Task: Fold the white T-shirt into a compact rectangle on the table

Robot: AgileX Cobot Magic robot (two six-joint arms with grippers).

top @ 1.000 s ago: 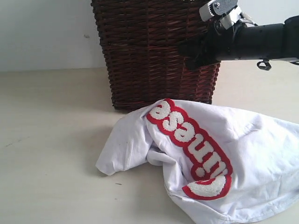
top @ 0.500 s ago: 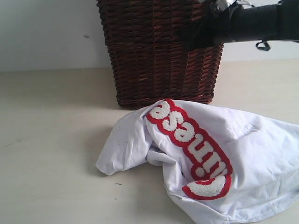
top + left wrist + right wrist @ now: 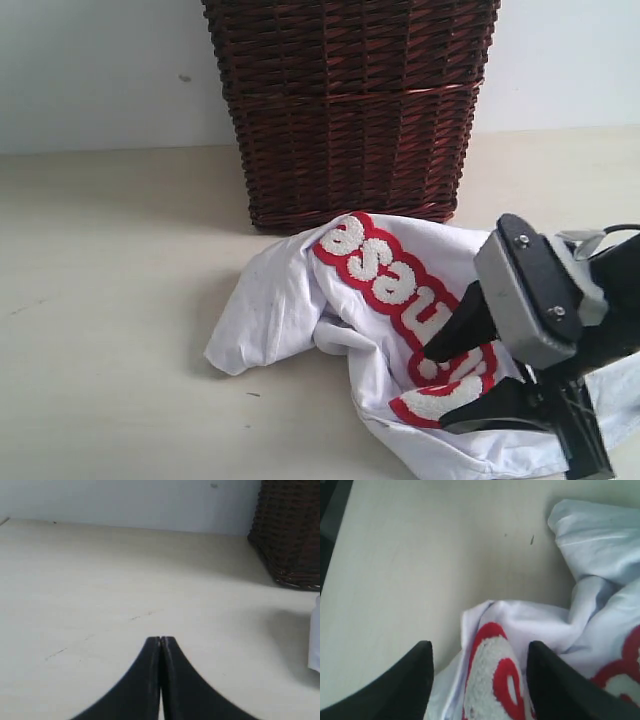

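Two grippers, one garment: white T-shirt [image 3: 280, 300] lies crumpled and unfolded on the table [image 3: 110, 300] right in front of the basket [image 3: 350, 110], its nearest edge at the foot of the wicker; touching or just short, we can't tell. Red band of letters [image 3: 385, 275] faces up and runs diagonally away from the basket. We see the right gripper [image 3: 440, 390] low over the end of the band farthest from the basket, jaws spread, one black finger on each side of the last letters. Its wrist view agrees: right gripper [image 3: 480, 650] wide apart, a raised fold of the band [image 3: 492, 675] sitting between the fingers [image 3: 415, 680], nothing pinched that we can make out; more shirt [image 3: 590, 535] bunched beyond, bare table [image 3: 420, 555] alongside. Left gripper [image 3: 160, 640] has its jaws pressed together, tips meeting, gripping nothing, over bare table [image 3: 100, 580] well apart from the basket [image 3: 292, 530]; only a sliver of the shirt [image 3: 315, 630] shows at the edge of that view, in front of the basket. Basket stands upright with the pale wall [image 3: 100, 70] behind it
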